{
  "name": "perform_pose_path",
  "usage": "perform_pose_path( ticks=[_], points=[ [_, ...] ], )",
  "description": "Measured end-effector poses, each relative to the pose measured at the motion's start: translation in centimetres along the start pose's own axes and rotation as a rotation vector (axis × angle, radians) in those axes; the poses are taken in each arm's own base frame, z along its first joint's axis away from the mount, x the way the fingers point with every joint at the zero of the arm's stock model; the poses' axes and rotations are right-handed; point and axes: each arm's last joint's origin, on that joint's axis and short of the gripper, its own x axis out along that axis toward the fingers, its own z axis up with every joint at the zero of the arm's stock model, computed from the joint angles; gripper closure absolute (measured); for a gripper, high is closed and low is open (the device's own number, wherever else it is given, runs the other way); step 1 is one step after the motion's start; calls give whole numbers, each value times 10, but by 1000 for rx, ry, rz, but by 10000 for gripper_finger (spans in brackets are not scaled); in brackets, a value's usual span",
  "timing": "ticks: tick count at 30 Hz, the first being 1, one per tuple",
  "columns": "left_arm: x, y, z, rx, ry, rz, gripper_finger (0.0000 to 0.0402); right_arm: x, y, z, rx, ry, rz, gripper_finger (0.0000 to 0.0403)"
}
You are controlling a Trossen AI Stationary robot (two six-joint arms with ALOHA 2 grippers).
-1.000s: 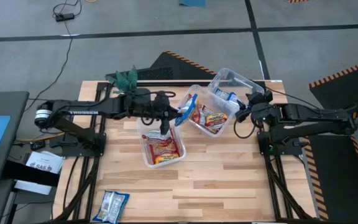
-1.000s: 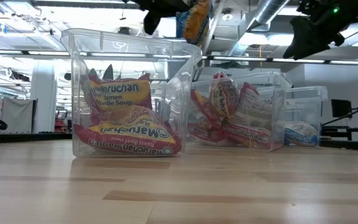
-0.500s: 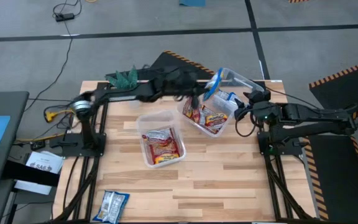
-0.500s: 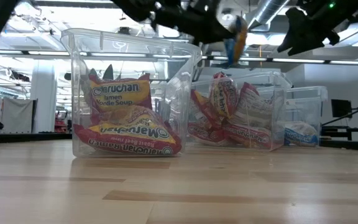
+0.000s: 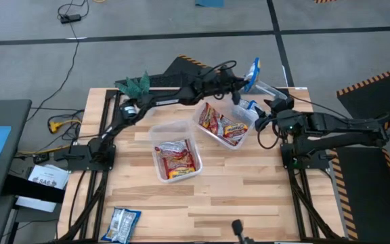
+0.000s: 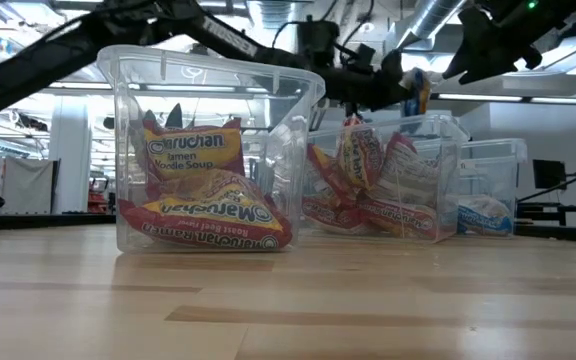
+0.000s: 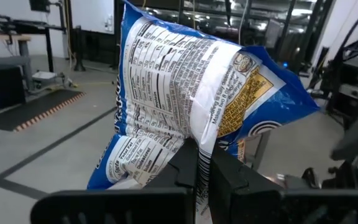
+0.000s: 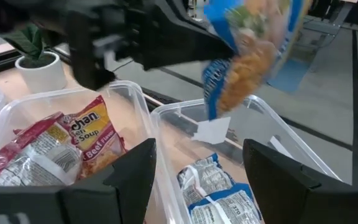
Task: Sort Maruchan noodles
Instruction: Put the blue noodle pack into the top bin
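My left gripper (image 5: 239, 84) reaches across to the far right of the table, shut on a blue-and-white Maruchan noodle packet (image 5: 252, 69). The packet (image 8: 247, 50) hangs in the air over the far-right clear tub (image 5: 271, 90), which holds another blue-and-white packet (image 8: 219, 186). The middle tub (image 5: 202, 110) holds red packets (image 5: 223, 126). The near tub (image 5: 160, 129) holds red-orange-yellow packets (image 5: 177, 157). My right gripper (image 8: 197, 180) stands open beside the far-right tub with nothing between its fingers. My left gripper pinches a fold in the packet's printed back (image 7: 194, 146) between its two fingers (image 7: 229, 177). The fingers come roughly level from the table's left. The packet stands out past the fingertips, crumpled and lifted clear above the far-right tub.
A small potted green plant (image 5: 135, 85) stands at the far left of the table. One silver-blue packet (image 5: 122, 224) lies flat at the near left corner. Bare wood (image 5: 249, 196) lies between the tubs and the near edge.
My left gripper has swung toward the table's far right with the blue-and-white packet. It has gone from beside the middle tub to above the far-right tub and has stayed shut on the packet. My right gripper has kept its place.
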Motion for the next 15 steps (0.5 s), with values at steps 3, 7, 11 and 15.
perform_pose_path(
  ticks=[3, 7, 11, 15],
  points=[
    [7, 2, -7, -33, -5, 2, 401, 0, 0, 0, -1, 0, 4, 140],
    [9, 3, -10, -75, -10, 38, 394, 0, 0, 0, -1, 0, 4, 140],
    [9, 4, -12, -56, 5, 31, 357, 0, 0, 0, 0, 0, 4, 140],
    [9, 3, -12, -62, 7, 9, 297, 0, 0, 0, 2, -2, 4, 140]
  ],
)
